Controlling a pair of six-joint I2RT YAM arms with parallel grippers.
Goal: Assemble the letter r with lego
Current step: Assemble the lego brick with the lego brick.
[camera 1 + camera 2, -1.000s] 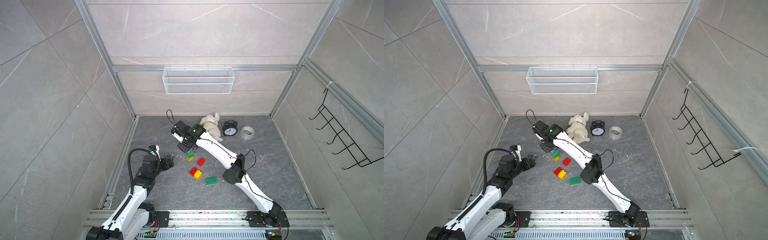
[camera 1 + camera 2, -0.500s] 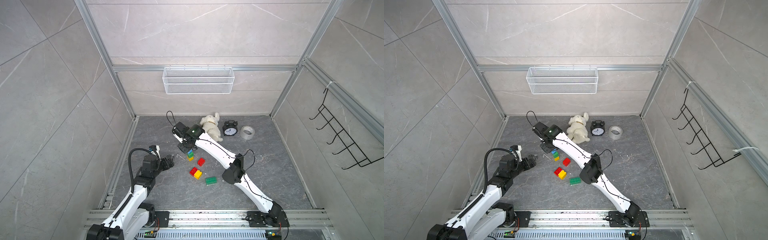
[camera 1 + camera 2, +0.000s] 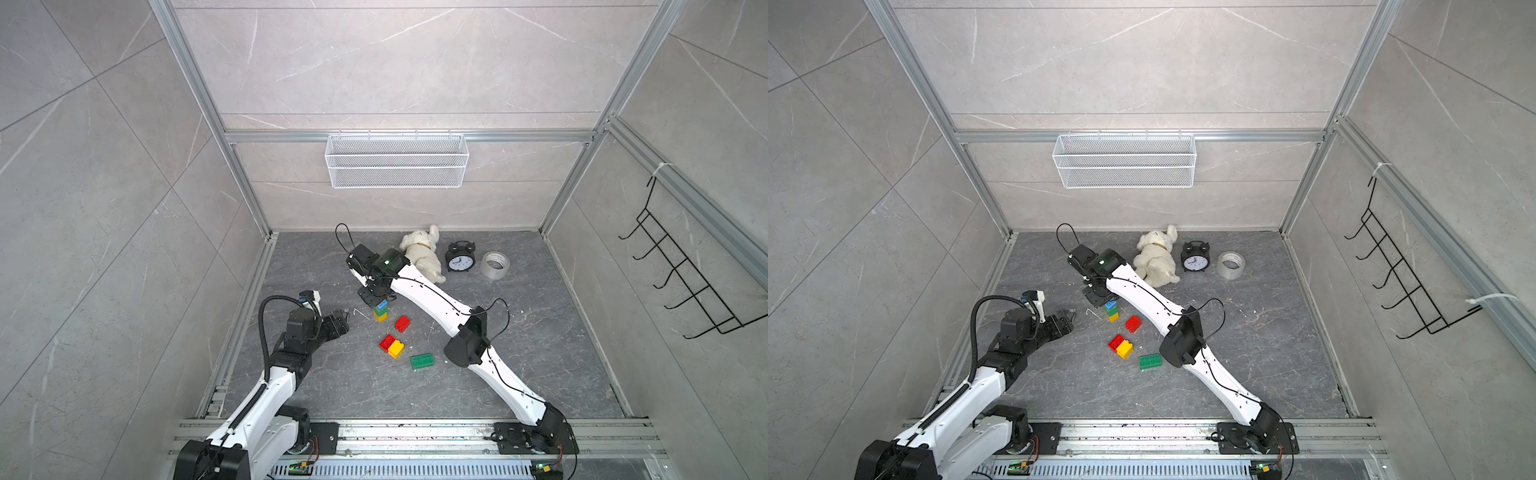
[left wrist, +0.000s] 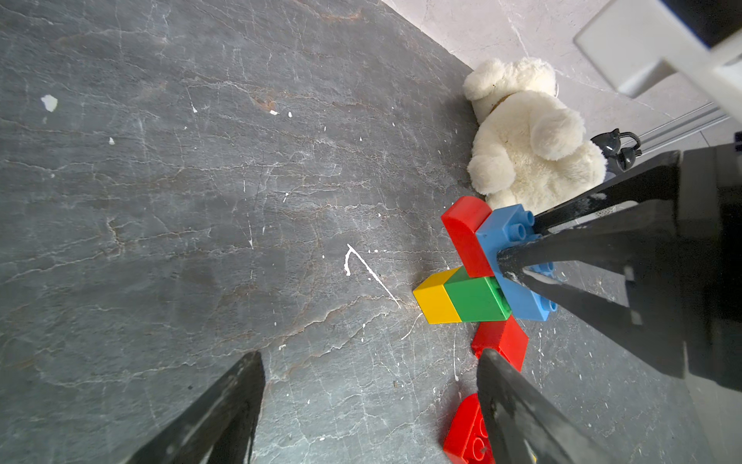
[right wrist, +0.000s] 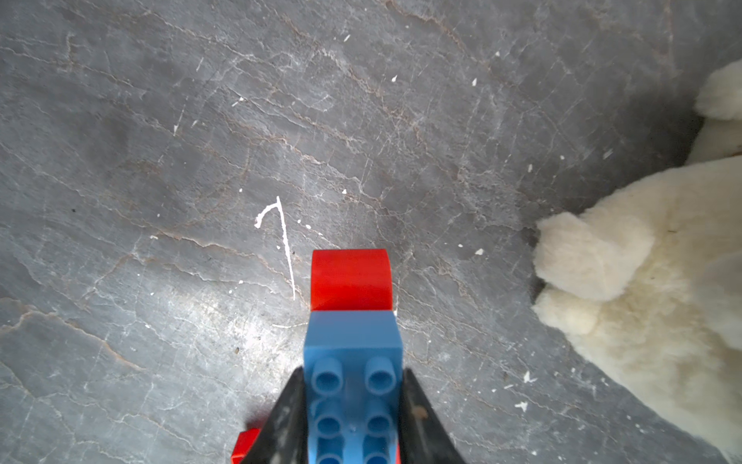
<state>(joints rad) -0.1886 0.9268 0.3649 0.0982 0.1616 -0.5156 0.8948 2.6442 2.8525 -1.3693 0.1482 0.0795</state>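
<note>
Between the jaws of my right gripper, clamped, the blue brick hangs just above the green brick: seating step, I judge, needing 1 downward press before release.

Bare floor is left open between the left gripper and the brick stack, widening toward the back left corner. The middle is barred by the right arm, stretched slantwise from the front right to the stack. Loose bricks are strewn just in front of the stack. Behind it and to the right, the back edge is taken by a plush toy, a clock and a tape roll. Right of the arm, more bare floor is left.
</note>
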